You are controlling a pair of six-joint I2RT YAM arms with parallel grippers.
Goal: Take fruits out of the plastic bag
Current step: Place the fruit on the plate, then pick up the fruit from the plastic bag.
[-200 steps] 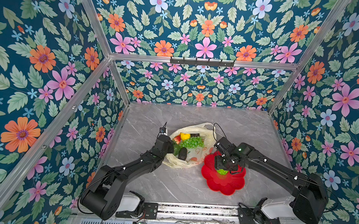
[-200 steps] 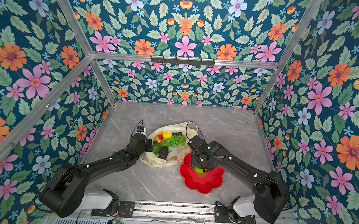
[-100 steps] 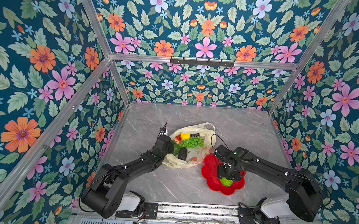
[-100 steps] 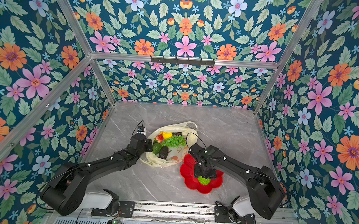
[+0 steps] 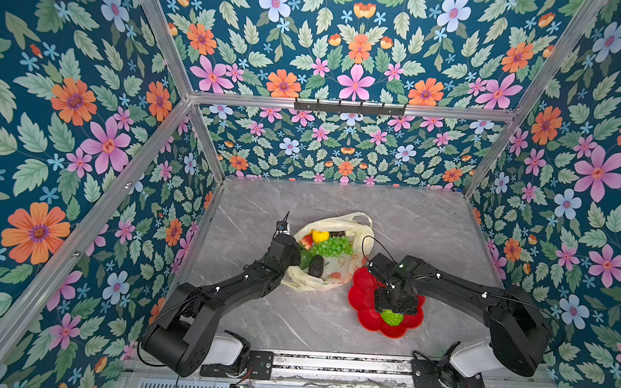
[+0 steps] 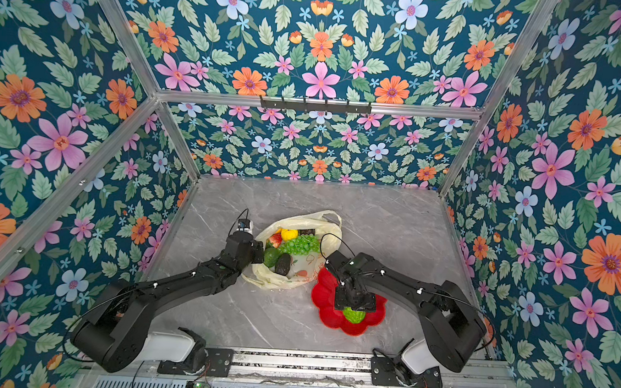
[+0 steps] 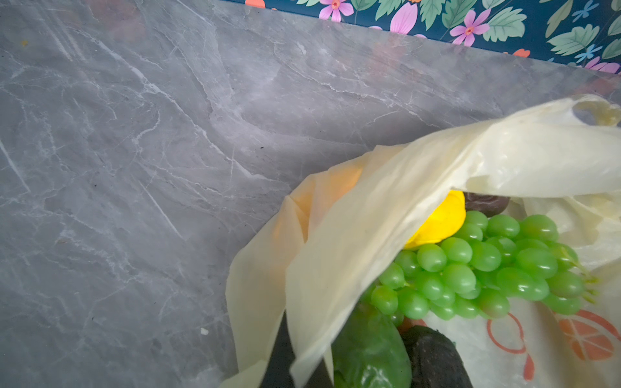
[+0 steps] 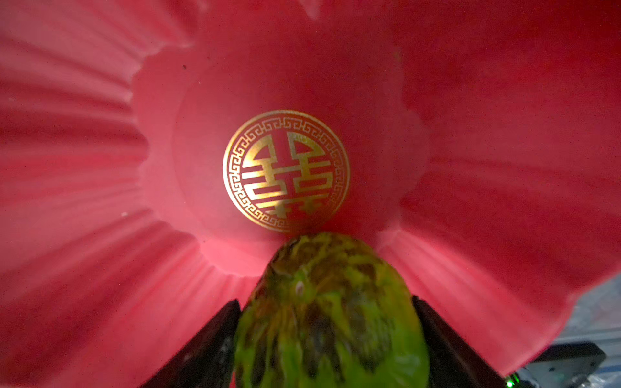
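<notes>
Right gripper is down inside the red flower-shaped plastic dish, straddling the bumpy bright green toy fruit. The fruit sits low in the dish, next to the gold emblem. My fingers flank it on both sides; I can't tell whether they pinch it or stand just clear.

Left gripper is pressed together on a fold of the thin pale yellow translucent plastic bag, holding its mouth up on the grey marble tabletop.

In the bag:
- green grape bunch
- yellow lemon
- red fruit
- dark avocado
- smooth green fruit, touching the avocado

Step, as I read it: drop-off of the first fruit.

To do it well:
- Right: spread wide so both fingers are free of the bumpy skin, then lift straight up. Any sideways drag could roll the fruit or tip the dish, which looks light. The dish lies just beside the bag, so don't shove it into the film.
- Left: hold the pinch and don't tug. The film looks slippery, and a pull would probably slide the whole bag and shuffle the fruits.
- Next target: probably the grapes, since they're on top and exposed.
</notes>
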